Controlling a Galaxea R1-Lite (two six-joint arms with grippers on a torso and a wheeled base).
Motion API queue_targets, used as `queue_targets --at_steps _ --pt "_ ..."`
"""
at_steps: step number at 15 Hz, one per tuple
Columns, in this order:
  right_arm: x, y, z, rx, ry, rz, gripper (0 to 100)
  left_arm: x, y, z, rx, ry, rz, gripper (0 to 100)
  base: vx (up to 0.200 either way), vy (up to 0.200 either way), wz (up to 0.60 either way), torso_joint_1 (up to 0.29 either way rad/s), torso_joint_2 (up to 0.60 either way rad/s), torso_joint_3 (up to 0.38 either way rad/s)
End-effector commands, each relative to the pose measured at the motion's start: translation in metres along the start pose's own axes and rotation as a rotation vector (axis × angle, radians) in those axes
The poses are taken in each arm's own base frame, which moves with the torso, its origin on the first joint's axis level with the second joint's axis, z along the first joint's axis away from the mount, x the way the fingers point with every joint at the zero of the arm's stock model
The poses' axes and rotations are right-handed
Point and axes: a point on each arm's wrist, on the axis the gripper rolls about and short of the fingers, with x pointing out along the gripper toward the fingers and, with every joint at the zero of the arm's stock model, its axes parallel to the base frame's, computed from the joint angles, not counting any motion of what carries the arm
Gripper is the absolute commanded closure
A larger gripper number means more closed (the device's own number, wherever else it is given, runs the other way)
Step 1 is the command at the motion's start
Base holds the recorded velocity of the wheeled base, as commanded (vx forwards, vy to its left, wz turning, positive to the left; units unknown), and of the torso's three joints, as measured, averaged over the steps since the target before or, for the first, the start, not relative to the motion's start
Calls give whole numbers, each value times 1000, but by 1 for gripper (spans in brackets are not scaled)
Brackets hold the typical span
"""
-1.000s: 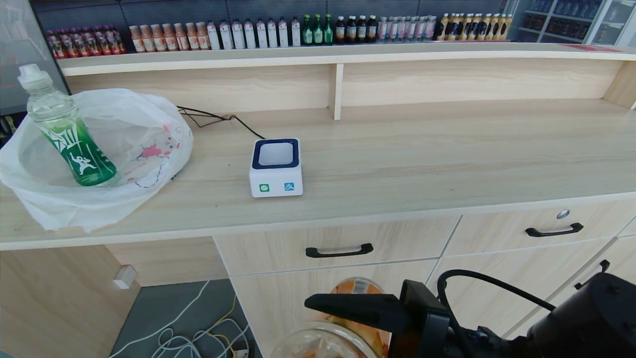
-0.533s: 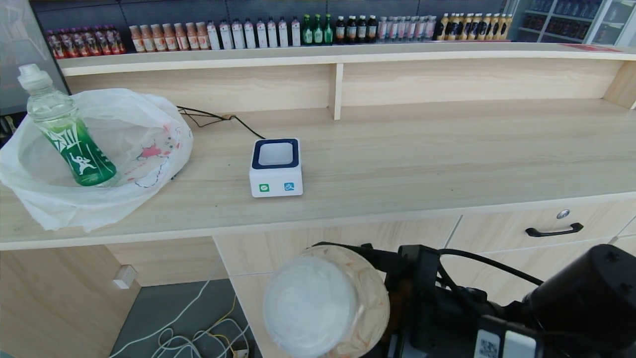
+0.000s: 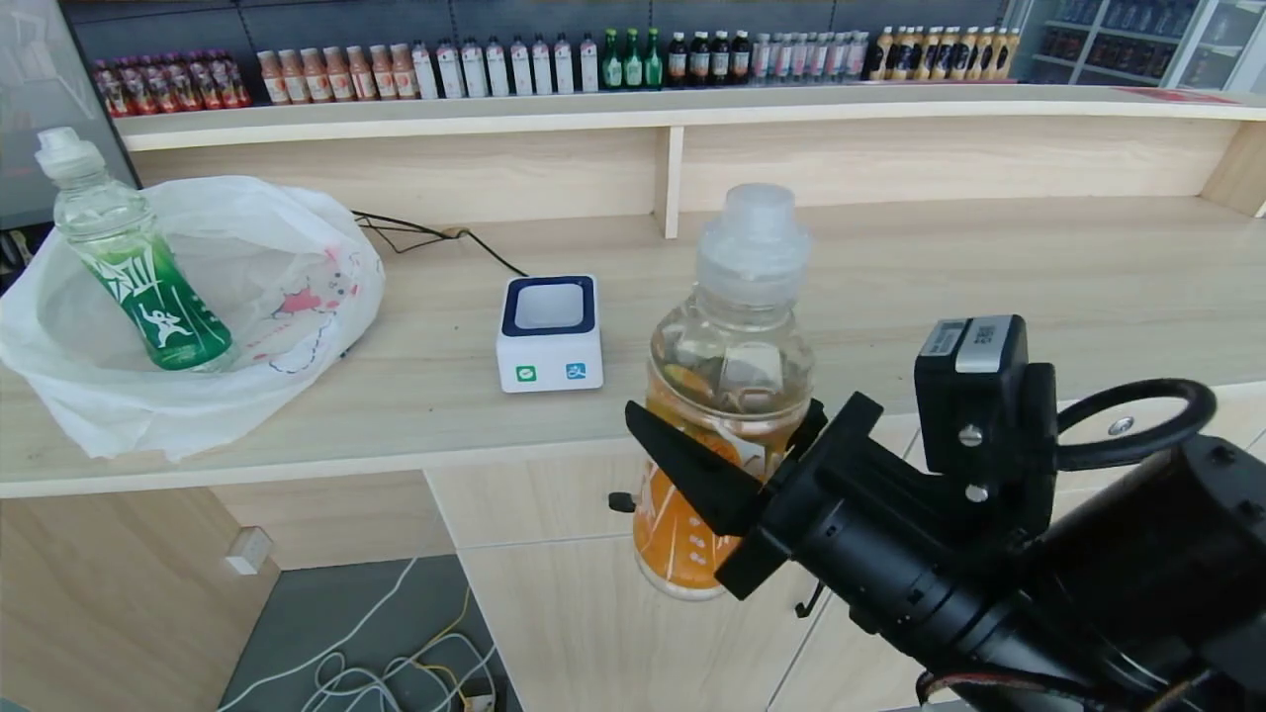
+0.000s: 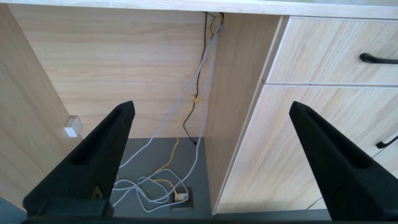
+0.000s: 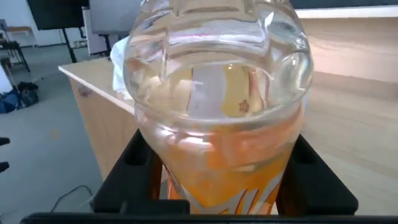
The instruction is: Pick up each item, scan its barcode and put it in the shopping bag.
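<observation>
My right gripper [image 3: 737, 465] is shut on a clear bottle with an orange label [image 3: 720, 415], held upright in front of the counter's edge, right of the scanner. The same orange bottle [image 5: 217, 118] sits between the fingers in the right wrist view. The white scanner box with a dark blue top [image 3: 549, 332] stands on the wooden counter [image 3: 890, 297]. A white plastic shopping bag [image 3: 198, 307] lies at the counter's left end with a green-labelled bottle [image 3: 134, 257] standing in it. My left gripper [image 4: 211, 162] is open and holds nothing, below the counter in front of the cabinet.
A black cable [image 3: 435, 237] runs from the scanner toward the back wall. Drawers with black handles [image 3: 1103, 460] sit under the counter. Loose wires [image 3: 376, 672] lie on the floor. A shelf of many bottles [image 3: 593, 59] lines the back.
The right arm has risen from below the counter, and the orange bottle has swung from lying with its cap toward the camera to standing upright at counter height.
</observation>
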Motion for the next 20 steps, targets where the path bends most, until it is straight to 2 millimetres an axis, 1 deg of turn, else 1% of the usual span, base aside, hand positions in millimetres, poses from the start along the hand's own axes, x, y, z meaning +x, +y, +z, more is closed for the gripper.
queue_targets --at_steps 1,2,3,5,6,7,8,10,11,13,17,20 --pt "6 -20 7 -3 -34 -109 100 0 0 0 0 0 0 0 0 0 0 0 0 0" --pt "7 -33 9 -9 -46 -177 100 0 0 0 0 0 0 0 0 0 0 0 0 0" --pt "8 -41 11 -13 -55 -212 100 0 0 0 0 0 0 0 0 0 0 0 0 0" --pt "8 -68 14 -47 -73 -307 100 0 0 0 0 0 0 0 0 0 0 0 0 0" --pt "4 -91 15 -79 -74 -384 100 0 0 0 0 0 0 0 0 0 0 0 0 0" --pt "1 -104 17 -98 -79 -426 100 0 0 0 0 0 0 0 0 0 0 0 0 0" --pt "-1 -112 20 -110 -85 -454 100 0 0 0 0 0 0 0 0 0 0 0 0 0" --pt "-4 -121 25 -119 -105 -508 100 0 0 0 0 0 0 0 0 0 0 0 0 0" --pt "1 -124 30 -115 -136 -518 100 0 0 0 0 0 0 0 0 0 0 0 0 0" --pt "5 -127 29 -114 -144 -523 100 0 0 0 0 0 0 0 0 0 0 0 0 0" --pt "2 -141 31 -117 -154 -563 100 0 0 0 14 0 0 0 0 0 0 0 0 0" --pt "5 -142 34 -116 -173 -560 100 0 0 0 10 0 0 0 0 0 0 0 0 0"
